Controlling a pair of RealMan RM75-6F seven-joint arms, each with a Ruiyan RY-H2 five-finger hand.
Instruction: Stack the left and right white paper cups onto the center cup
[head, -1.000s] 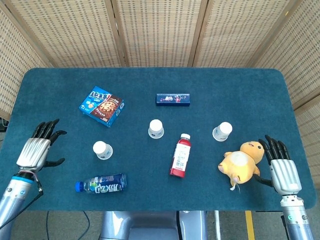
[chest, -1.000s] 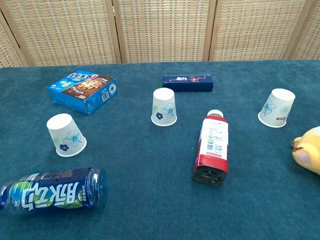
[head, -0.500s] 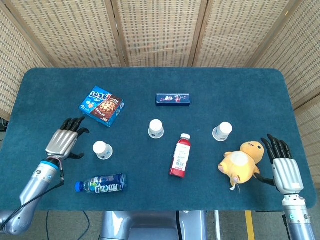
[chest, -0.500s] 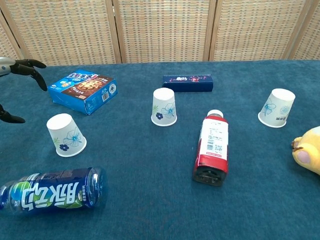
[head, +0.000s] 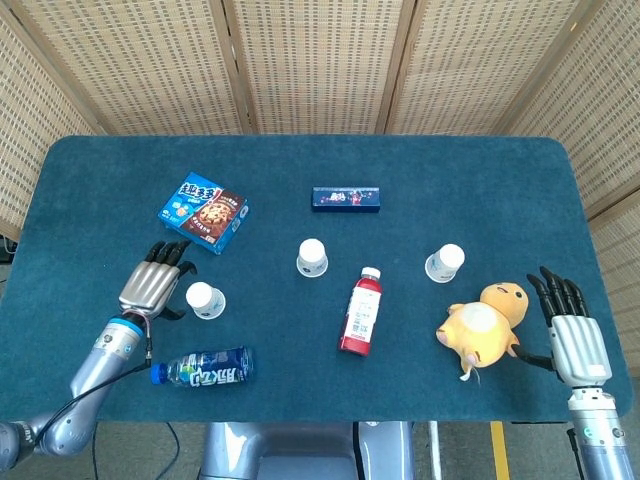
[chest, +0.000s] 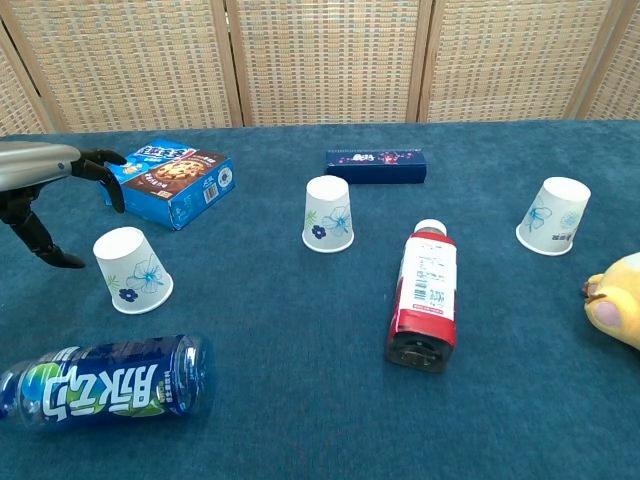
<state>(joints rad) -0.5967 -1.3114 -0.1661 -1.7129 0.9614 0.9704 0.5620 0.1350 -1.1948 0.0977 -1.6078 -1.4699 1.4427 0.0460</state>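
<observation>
Head view: the left hand (head: 153, 285) has travelled in from the table's (head: 300, 160) left edge over the last second and now sits just beside the left cup (head: 204, 299), fingers spread, holding nothing. Judgement: a grasp of this cup is being set up; no stacking done. The center cup (head: 312, 257) and right cup (head: 444, 262) stand inverted, well apart. The right hand (head: 570, 335) remains near the right front corner, fingers apart, empty, beside a yellow plush toy (head: 483, 325).

Chest view: the left hand's dark fingertips (chest: 110, 180) sit above and to the left of the left cup without contact. The blue bottle's (chest: 105, 384) label shows large white characters; the cookie box's (chest: 166, 181) print is too small to read.
</observation>
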